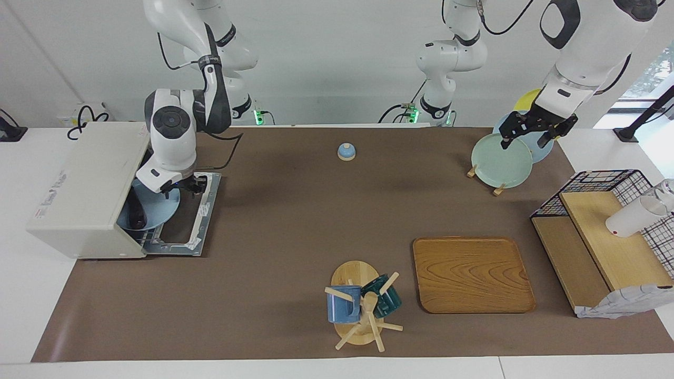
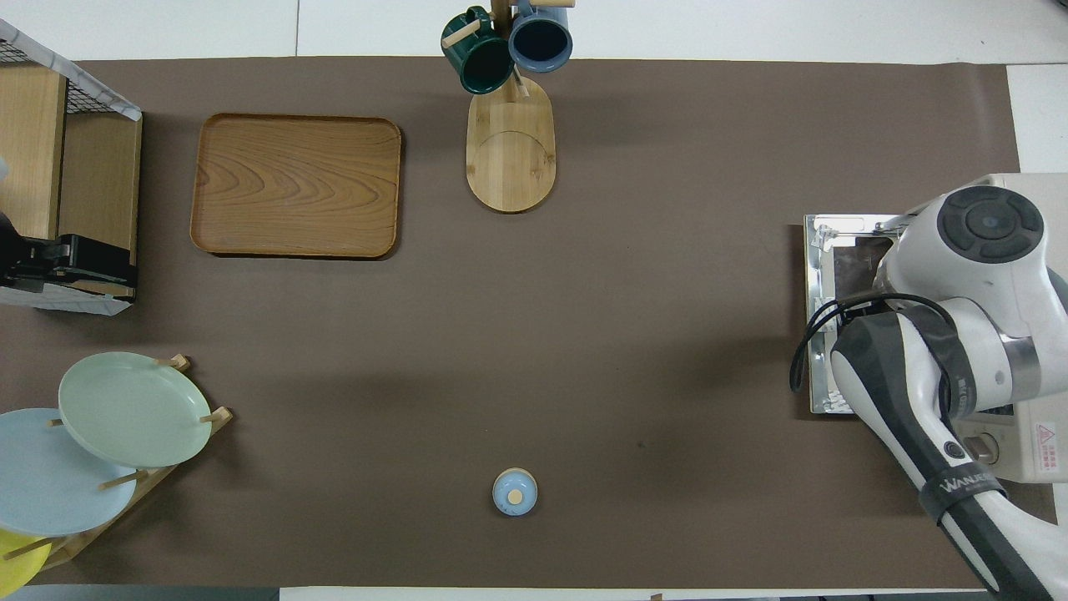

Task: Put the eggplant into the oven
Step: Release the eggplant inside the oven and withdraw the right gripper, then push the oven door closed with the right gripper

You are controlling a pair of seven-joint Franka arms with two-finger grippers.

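The off-white oven [image 1: 84,189] stands at the right arm's end of the table, its door [image 1: 184,231] folded down flat. A light blue plate [image 1: 158,210] lies half inside the oven mouth. The dark eggplant [image 1: 138,213] lies on that plate, mostly within the oven. My right gripper [image 1: 183,187] is at the plate's outer rim over the door, its fingers apart. In the overhead view the right arm [image 2: 959,334] hides plate and eggplant. My left gripper [image 1: 534,129] waits open above the plate rack.
A pale green plate [image 1: 500,160] leans in the plate rack. A small blue bell [image 1: 346,151] sits near the robots. There are also a wooden tray [image 1: 471,273], a mug tree [image 1: 363,305], and a wire rack with wooden shelves [image 1: 605,237] holding a white cup [image 1: 632,216].
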